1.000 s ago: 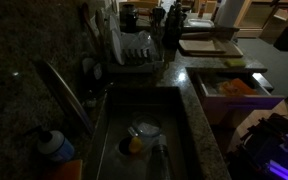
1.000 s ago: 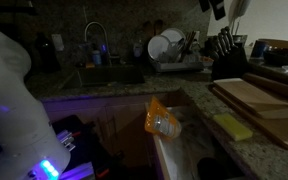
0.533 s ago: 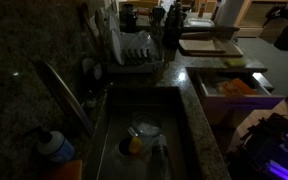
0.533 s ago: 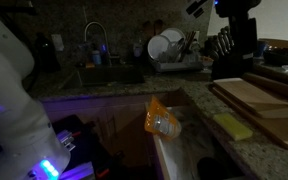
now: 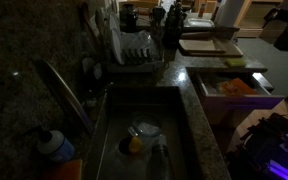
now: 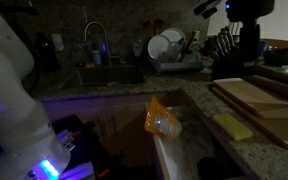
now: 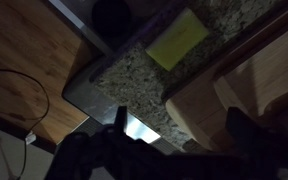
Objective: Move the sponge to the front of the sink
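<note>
The pale-yellow sponge [image 6: 232, 126] lies flat on the speckled granite counter next to the wooden cutting boards. It also shows in the wrist view [image 7: 179, 38] and small in an exterior view [image 5: 232, 62]. The dark sink [image 5: 144, 120] with its curved faucet [image 5: 64, 92] is set in the counter; it also shows in an exterior view [image 6: 106, 74], far from the sponge. My gripper [image 7: 181, 135] is open and empty, high above the counter, with the sponge ahead of its fingers. In an exterior view it hangs at the top right [image 6: 250, 45].
Wooden cutting boards [image 6: 264, 100] lie beside the sponge. An open drawer [image 6: 162, 122] holds an orange item. A dish rack [image 6: 169, 52] with plates and a knife block [image 6: 224, 50] stand behind. A rounded yellow object [image 5: 134, 145] and a dish lie in the sink.
The arm has come down in an exterior view and moved right, over the cutting boards. The sponge has not moved.
</note>
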